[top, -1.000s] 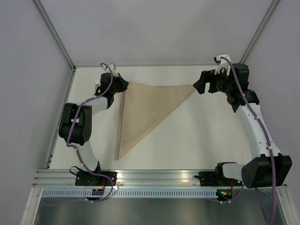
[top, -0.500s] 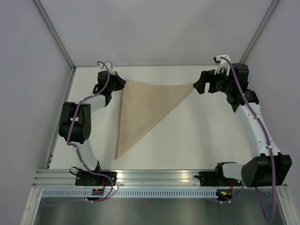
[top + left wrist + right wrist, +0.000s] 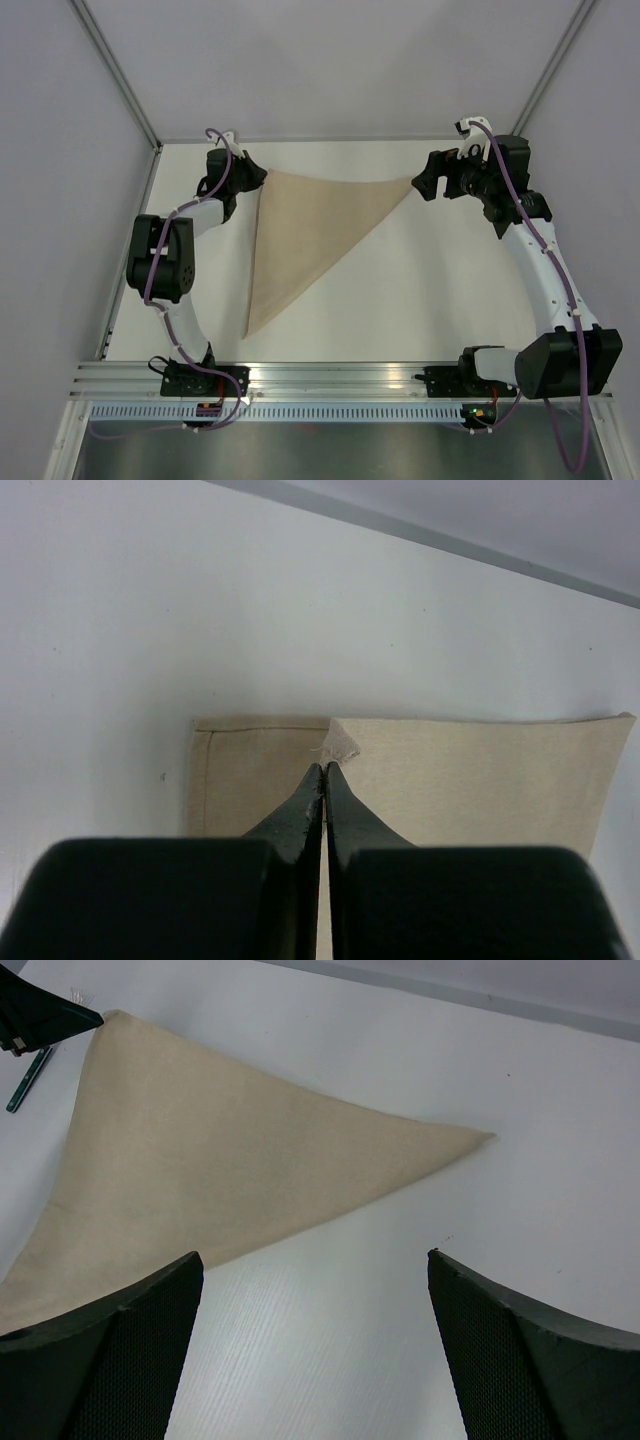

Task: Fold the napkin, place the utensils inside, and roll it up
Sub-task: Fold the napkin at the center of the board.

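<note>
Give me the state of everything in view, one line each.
napkin, folded into a triangle, lying on the table, far-left corner pinched.
left end effector, shut on the napkin's corner.
right end effector, open, near the napkin's right tip, not touching it.
utensil, on the table beside the napkin, not inside it; mostly hidden.

White table (image 3: 420,290) lay beneath left pincer (image 3: 262,178) and right pincer (image 3: 420,182). Grey back wall (image 3: 340,70) rose beyond both. 2 metal posts (image 3: 116,70) slanted outboard of them. Ribbed aluminium rail (image 3: 330,375) ran well on the near side of them.
</note>
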Available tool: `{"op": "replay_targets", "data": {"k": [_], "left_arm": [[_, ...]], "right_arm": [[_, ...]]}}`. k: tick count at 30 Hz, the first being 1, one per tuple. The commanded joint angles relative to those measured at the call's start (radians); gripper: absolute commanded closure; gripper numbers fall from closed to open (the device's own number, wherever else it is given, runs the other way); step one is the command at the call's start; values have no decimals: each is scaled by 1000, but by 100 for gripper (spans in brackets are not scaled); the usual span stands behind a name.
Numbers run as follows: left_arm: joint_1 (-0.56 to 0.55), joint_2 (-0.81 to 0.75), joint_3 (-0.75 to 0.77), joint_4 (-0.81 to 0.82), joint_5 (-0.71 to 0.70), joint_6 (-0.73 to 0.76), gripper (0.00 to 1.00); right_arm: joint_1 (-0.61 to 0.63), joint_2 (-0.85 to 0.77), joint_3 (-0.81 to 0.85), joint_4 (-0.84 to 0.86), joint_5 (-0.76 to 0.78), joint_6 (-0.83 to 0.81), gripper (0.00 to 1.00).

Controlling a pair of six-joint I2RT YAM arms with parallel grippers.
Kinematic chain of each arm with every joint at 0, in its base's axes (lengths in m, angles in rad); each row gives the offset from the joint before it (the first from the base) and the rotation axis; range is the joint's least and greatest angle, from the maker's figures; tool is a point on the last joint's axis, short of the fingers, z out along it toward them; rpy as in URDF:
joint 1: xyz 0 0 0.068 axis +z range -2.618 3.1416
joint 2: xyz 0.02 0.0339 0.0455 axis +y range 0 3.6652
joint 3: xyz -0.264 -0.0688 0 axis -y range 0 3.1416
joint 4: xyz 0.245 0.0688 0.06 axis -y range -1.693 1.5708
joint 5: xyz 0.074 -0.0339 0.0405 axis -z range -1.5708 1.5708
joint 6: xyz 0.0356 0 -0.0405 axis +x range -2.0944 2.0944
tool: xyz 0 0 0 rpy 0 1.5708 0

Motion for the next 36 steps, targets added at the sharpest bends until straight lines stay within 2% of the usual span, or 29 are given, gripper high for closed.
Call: {"op": "replay_targets", "data": {"k": [1,36], "left_arm": [[14,8,39,8,22,1,98],[49,102,99,-15,45,-2,98]], "right_arm": [[1,11,25,26,-6,2,2],[1,20,3,30,-9,-3,2]]}}
